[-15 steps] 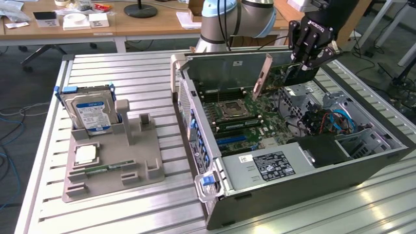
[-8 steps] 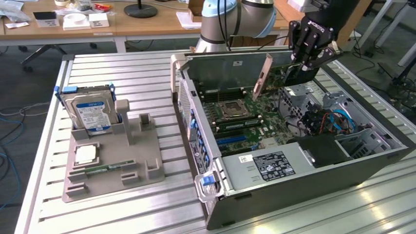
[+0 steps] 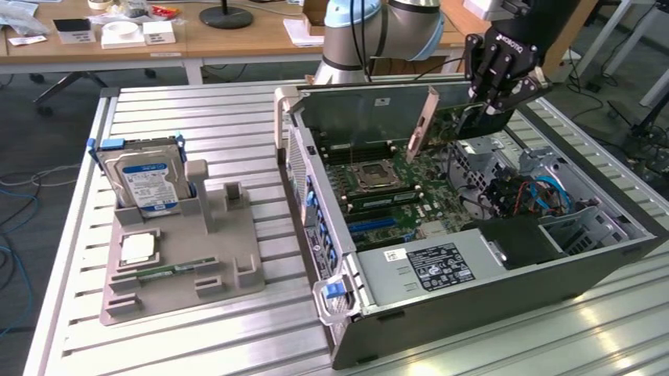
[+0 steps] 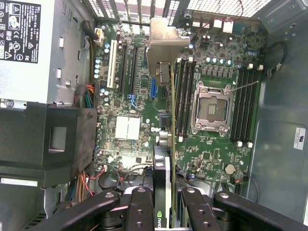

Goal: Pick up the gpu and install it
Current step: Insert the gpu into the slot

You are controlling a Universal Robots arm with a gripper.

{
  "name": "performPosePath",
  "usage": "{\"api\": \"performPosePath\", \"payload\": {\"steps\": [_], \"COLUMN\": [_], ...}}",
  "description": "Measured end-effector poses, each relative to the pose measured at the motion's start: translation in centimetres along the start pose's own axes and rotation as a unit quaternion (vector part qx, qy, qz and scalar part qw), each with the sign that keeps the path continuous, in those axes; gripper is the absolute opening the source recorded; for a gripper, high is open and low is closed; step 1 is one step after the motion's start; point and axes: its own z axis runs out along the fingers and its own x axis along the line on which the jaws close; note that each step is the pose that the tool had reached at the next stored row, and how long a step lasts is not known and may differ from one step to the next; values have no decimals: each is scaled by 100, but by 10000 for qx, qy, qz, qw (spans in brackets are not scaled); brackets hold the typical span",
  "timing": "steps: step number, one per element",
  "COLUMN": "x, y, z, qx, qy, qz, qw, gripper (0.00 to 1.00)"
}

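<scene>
1. Black gripper (image 4: pixel 163 204) is clamped on the gpu (image 4: pixel 162 166), its fingers (image 4: pixel 139 207) pinching one end of the card.
2. Gpu (image 3: pixel 424 129) hangs on edge over the motherboard (image 3: pixel 387 196) inside the open case (image 3: pixel 471 309), with its silver bracket (image 4: pixel 161 41) toward the vented rear wall.
3. Hard drive (image 3: pixel 146 180) stands in a grey tray (image 3: pixel 178 270), well apart.

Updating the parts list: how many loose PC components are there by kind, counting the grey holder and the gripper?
hard drive: 1, upright in the grey holder
memory stick: 1, lying in the holder
square silver chip: 1, lying on the holder
gpu: 1, gripped by the gripper over the open computer case
Total: 4
</scene>
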Motion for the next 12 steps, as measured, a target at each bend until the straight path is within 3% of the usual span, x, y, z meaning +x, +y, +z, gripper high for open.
{"api": "performPosePath", "payload": {"steps": [12], "x": [29], "y": [5], "z": [-1], "qx": [0], "qy": [-1], "qz": [1], "qw": [10000], "gripper": [27]}}
